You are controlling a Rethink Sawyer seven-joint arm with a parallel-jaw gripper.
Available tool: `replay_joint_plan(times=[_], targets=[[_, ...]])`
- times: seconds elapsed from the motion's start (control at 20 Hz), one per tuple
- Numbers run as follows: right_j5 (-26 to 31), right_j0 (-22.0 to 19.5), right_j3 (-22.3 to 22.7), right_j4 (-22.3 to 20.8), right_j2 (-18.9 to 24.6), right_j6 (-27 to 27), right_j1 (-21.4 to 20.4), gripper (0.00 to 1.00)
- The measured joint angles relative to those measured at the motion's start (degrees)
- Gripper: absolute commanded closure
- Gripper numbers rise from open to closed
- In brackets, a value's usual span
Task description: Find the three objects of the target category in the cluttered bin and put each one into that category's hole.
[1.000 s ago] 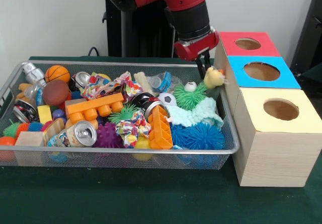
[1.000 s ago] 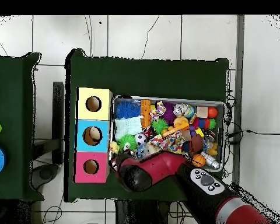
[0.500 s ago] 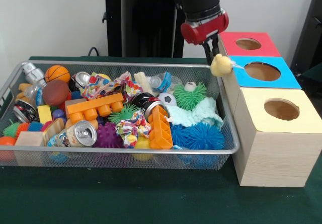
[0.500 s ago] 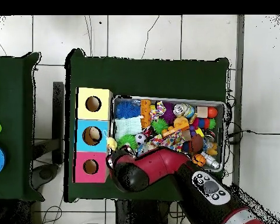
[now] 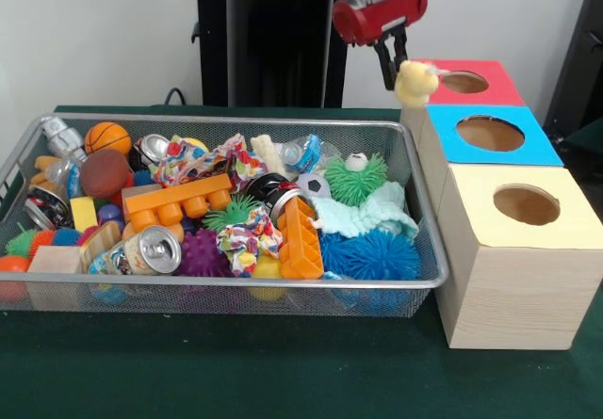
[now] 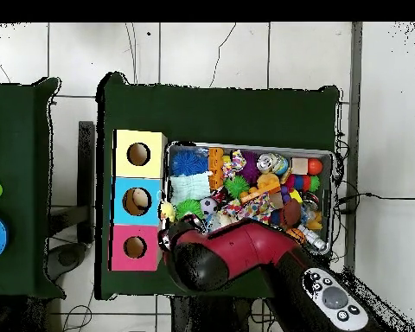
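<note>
My gripper (image 5: 403, 75) is shut on a small fuzzy yellow toy animal (image 5: 415, 83) and holds it in the air above the far right corner of the wire mesh bin (image 5: 236, 282), level with the left edge of the red box (image 5: 466, 82). In the overhead view the toy (image 6: 166, 210) shows between the bin (image 6: 245, 145) and the blue box (image 6: 137, 201), with the arm (image 6: 228, 255) covering the gripper. Another yellow thing (image 5: 267, 268) lies half hidden under an orange block (image 5: 301, 240) at the bin's front. The toy in my gripper looks like a duckling.
Three wooden boxes with round holes stand in a row right of the bin: red at the far end, blue (image 5: 490, 134) in the middle, yellow (image 5: 526, 204) nearest. The bin holds spiky balls (image 5: 372, 254), cans (image 5: 151, 249), cloth scraps, blocks and small balls.
My gripper has risen with the yellow toy, from the bin's far right corner at rim height to above the box tops, beside the red box.
</note>
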Motion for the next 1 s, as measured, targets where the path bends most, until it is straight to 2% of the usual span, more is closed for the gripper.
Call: replay_joint_plan(times=[0.4,0.8,0.85,1.0], targets=[[0.2,1.0,3.0,0.4,1.8,0.0,-2.1,1.00],[0.1,7.4,4.9,0.2,1.1,0.0,-1.3,1.00],[0.1,9.1,4.9,-0.3,0.6,0.0,-0.7,1.00],[0.1,10.6,4.9,-0.7,0.0,0.0,0.1,1.00]])
